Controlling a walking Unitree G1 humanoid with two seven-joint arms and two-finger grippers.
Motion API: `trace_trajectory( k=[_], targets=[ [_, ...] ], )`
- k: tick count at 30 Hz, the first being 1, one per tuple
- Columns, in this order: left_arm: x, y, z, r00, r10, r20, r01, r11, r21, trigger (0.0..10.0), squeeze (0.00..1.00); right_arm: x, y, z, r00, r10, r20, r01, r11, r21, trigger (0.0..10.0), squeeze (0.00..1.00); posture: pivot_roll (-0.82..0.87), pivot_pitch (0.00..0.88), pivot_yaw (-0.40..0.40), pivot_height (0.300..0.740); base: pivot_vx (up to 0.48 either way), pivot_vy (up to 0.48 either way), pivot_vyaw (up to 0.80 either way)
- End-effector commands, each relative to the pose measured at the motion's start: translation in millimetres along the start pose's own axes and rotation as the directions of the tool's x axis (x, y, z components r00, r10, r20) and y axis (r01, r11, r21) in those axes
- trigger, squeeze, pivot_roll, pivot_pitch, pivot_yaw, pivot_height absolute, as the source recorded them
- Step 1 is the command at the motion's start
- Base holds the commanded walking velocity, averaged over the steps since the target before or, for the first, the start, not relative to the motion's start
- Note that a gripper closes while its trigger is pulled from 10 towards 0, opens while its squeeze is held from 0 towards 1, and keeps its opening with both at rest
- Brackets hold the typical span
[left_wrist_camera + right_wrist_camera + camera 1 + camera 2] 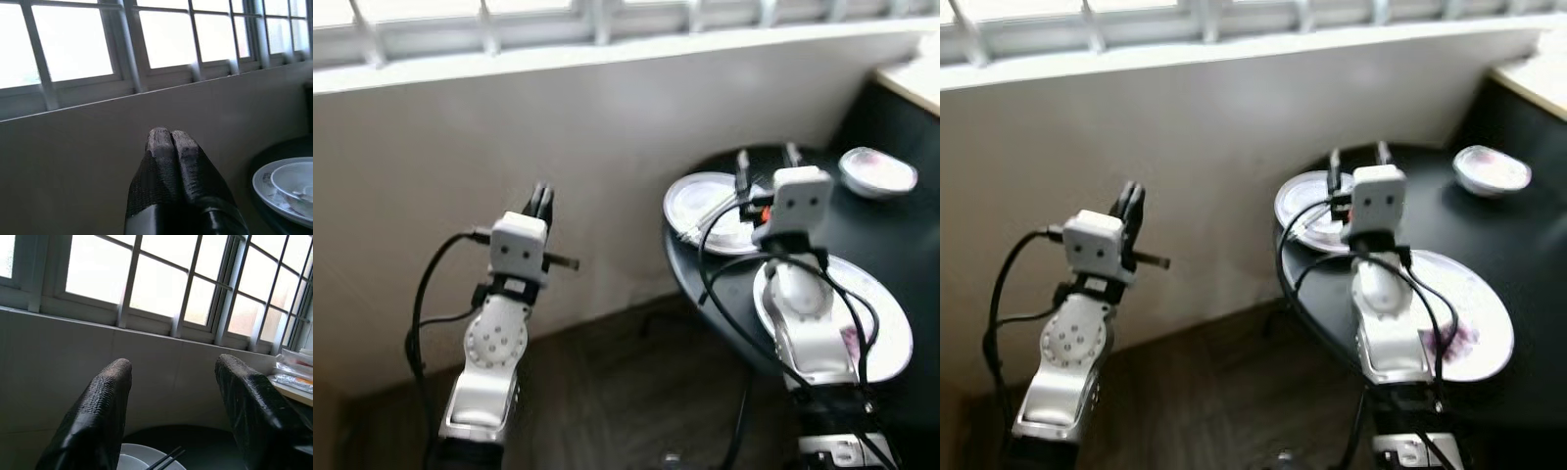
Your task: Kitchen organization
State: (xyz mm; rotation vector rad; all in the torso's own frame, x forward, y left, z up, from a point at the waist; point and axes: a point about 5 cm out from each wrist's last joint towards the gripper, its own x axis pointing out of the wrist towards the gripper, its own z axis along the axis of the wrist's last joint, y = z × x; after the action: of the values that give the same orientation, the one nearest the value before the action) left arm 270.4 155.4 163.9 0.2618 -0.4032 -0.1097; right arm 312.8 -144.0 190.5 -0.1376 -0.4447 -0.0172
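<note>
Left eye view, from the robot's left: the left gripper [542, 199] is raised before the pale wall [509, 137] beneath the window [73, 44], off the table, its two fingers pressed together on nothing, while the right gripper [766, 157] reaches out level over the round black table [901, 235] with its fingers spread wide and empty. Beneath it sit a white plate [690, 201] carrying a smaller dish and dark chopsticks [164, 461], a flower-patterned plate [891, 333] nearer the robot, and a small bowl [876, 171] farther right. These dishes look hard, glossy and breakable, probably slippery, so I would pinch each by its rim.
</note>
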Motion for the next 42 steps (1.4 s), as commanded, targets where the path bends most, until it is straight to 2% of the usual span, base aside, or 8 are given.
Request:
trace_trajectory(
  k=[1,19,21,27,29,33,38,42],
  targets=[
    [0.7,-1.0,2.3,1.000,-0.002,0.008,0.002,1.000,0.005,10.0,0.00,0.5,-2.1,0.3,1.000,-0.014,-0.005,0.014,1.000,-0.002,10.0,0.00,-0.04,0.000,-0.027,0.740,0.000,0.000,-0.80],
    [-0.5,-2.0,0.4,1.000,-0.004,0.000,0.004,1.000,0.011,10.0,0.00,1.5,-7.6,-7.7,0.996,-0.061,-0.065,0.064,0.997,0.043,10.0,0.00,-0.04,0.000,-0.027,0.740,0.000,0.000,-0.80],
    [-0.8,-2.4,-0.2,1.000,-0.005,-0.003,0.005,1.000,0.013,10.0,0.00,1.1,-10.1,-12.6,0.991,-0.087,-0.105,0.094,0.994,0.062,10.0,0.00,-0.04,0.000,-0.028,0.740,0.000,0.000,-0.80],
    [-0.7,-1.9,-0.6,1.000,-0.002,-0.007,0.002,1.000,0.014,10.0,0.00,1.1,-10.8,-18.6,0.985,-0.079,-0.152,0.090,0.993,0.070,10.0,0.00,-0.04,0.000,-0.028,0.740,0.000,0.000,-0.64],
    [-0.8,-2.0,-0.9,1.000,-0.002,-0.011,0.003,1.000,0.015,10.0,0.00,-0.4,-7.6,-28.0,0.972,-0.052,-0.231,0.082,0.989,0.123,10.0,0.00,-0.04,0.000,-0.027,0.740,0.000,0.000,0.00],
    [-1.0,-1.7,-1.8,1.000,-0.002,-0.017,0.002,1.000,0.017,10.0,0.00,-5.7,-3.3,-46.7,0.925,-0.001,-0.380,0.114,0.954,0.276,10.0,0.00,-0.04,0.000,-0.027,0.740,0.000,0.000,0.00],
    [-0.2,-0.9,-2.4,1.000,0.001,-0.022,-0.001,1.000,0.021,10.0,0.00,-6.4,3.3,-55.6,0.890,0.100,-0.445,0.089,0.919,0.384,10.0,0.00,-0.04,0.000,-0.028,0.740,0.000,0.000,0.00],
    [0.8,-1.2,-2.7,1.000,0.000,-0.024,0.000,1.000,0.022,10.0,0.00,-4.9,6.9,-63.2,0.850,0.179,-0.496,0.107,0.863,0.494,10.0,0.00,-0.04,0.000,-0.027,0.740,0.000,0.000,0.00]
  ],
)
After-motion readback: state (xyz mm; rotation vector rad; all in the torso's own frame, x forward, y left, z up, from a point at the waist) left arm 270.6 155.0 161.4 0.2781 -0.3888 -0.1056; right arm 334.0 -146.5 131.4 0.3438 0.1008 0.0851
